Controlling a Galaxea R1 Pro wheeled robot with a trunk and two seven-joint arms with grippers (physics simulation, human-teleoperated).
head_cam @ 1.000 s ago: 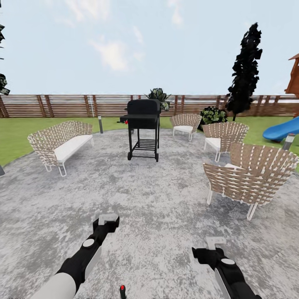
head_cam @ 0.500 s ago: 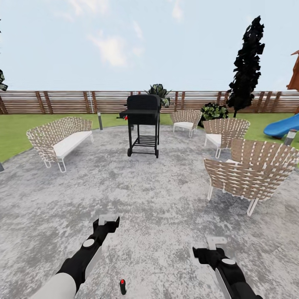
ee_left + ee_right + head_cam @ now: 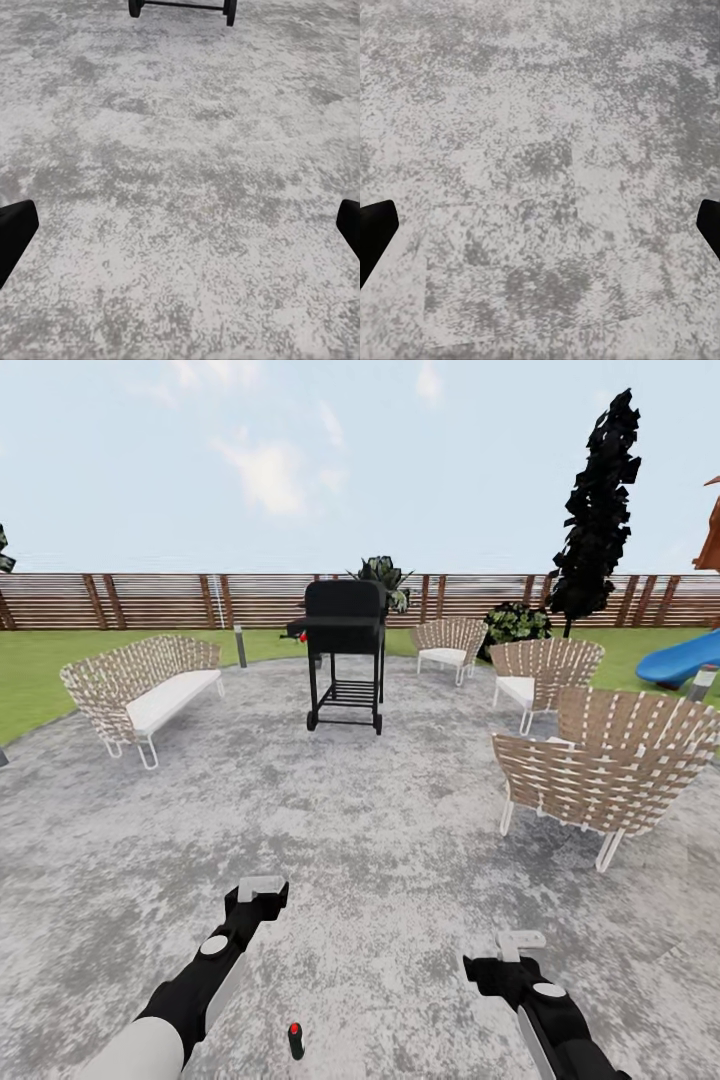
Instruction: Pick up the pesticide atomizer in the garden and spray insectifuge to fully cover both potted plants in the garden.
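Note:
The pesticide atomizer (image 3: 296, 1041), a slim black bottle with a red dot on top, stands upright on the mottled grey paved patch (image 3: 380, 830) of the garden, low in the head view between my two arms. My left gripper (image 3: 260, 887) hovers above the paving, ahead and a little left of the bottle; in its wrist view (image 3: 180, 232) the fingers stand wide apart with bare paving between them. My right gripper (image 3: 520, 940) hangs to the right of the bottle, equally open (image 3: 540, 232) over paving. The potted plants are out of view.
A black wheeled grill (image 3: 345, 655) stands mid-patch ahead. A woven sofa (image 3: 140, 690) sits at the left, with woven chairs (image 3: 600, 770) at the right. Lawn, a grey lamp post (image 3: 240, 647), a brown slatted fence (image 3: 150, 600), a dark tree (image 3: 597, 500) and a blue slide (image 3: 685, 660) lie beyond.
The whole view has shifted as the camera tipped downward; the atomizer now shows higher and more fully. Both arms hold the same pose.

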